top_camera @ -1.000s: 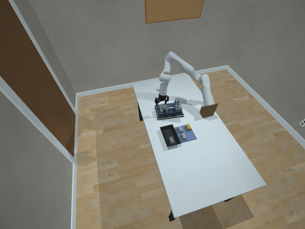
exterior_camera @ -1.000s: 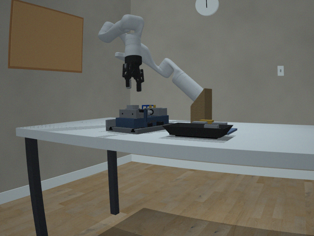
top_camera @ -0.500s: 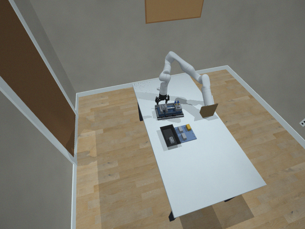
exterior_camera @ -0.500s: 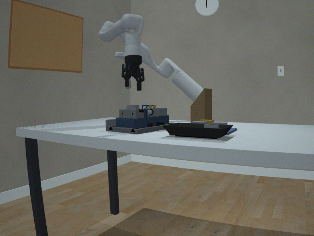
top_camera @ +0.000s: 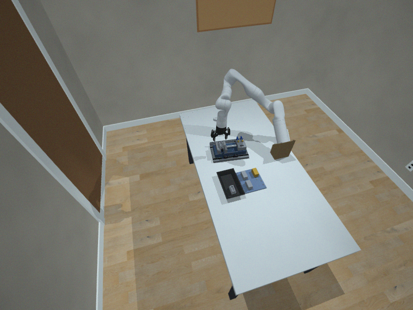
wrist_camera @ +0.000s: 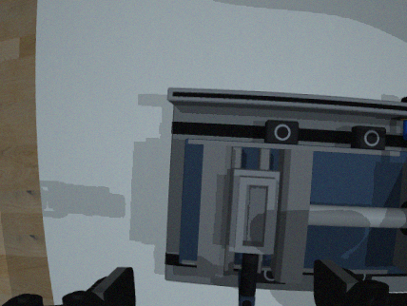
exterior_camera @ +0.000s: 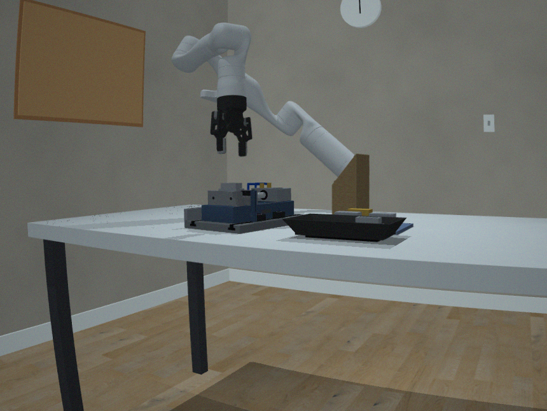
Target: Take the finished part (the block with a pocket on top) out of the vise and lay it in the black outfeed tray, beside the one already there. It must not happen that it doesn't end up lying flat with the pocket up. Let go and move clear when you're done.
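The finished part (top_camera: 220, 145) (exterior_camera: 230, 187) (wrist_camera: 239, 215), a grey block with a rectangular pocket on top, sits clamped in the blue and grey vise (top_camera: 230, 153) (exterior_camera: 229, 212) (wrist_camera: 341, 177). My gripper (top_camera: 220, 136) (exterior_camera: 231, 150) (wrist_camera: 223, 285) is open and empty. It points down and hangs well above the part, roughly over that end of the vise. The black outfeed tray (top_camera: 222, 181) (exterior_camera: 345, 226) stands in front of the vise and holds one grey pocketed part (top_camera: 232, 189) at its near end. The far half of the tray is bare.
A blue mat (top_camera: 257, 186) lies beside the tray with two grey blocks (top_camera: 244, 174) (top_camera: 249, 184) and a yellow block (top_camera: 255, 172) (exterior_camera: 359, 210) on it. The arm's brown base (top_camera: 282, 149) (exterior_camera: 351, 183) stands at the table's right edge. The table's left edge is close to the vise.
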Available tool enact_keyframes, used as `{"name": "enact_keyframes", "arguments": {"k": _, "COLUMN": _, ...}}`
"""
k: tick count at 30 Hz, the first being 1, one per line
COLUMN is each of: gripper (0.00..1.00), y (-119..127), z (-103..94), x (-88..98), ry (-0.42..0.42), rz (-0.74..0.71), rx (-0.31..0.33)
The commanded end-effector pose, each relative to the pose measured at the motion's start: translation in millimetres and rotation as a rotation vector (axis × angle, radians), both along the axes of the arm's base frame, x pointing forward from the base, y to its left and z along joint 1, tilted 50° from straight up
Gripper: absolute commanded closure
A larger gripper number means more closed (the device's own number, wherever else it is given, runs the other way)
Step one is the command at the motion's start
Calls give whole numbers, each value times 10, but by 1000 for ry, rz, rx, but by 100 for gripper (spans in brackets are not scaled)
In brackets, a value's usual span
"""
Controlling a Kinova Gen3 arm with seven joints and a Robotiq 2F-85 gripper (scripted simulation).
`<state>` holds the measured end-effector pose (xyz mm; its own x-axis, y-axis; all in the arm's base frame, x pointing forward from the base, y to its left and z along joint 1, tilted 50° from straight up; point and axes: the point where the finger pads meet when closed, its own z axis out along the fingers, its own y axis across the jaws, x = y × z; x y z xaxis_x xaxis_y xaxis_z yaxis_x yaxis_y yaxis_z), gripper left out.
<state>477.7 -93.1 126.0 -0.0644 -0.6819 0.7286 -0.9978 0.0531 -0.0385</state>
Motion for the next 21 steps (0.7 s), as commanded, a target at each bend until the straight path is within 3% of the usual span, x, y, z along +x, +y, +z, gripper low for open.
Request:
{"name": "enact_keyframes", "arguments": {"k": 1, "gripper": 0, "y": 11, "z": 32, "x": -18, "ry": -7, "rz": -12, "rx": -6}}
{"name": "enact_keyframes", "arguments": {"k": 21, "gripper": 0, "y": -6, "z": 105, "x": -98, "ry": -21, "rz": -59, "rx": -28}}
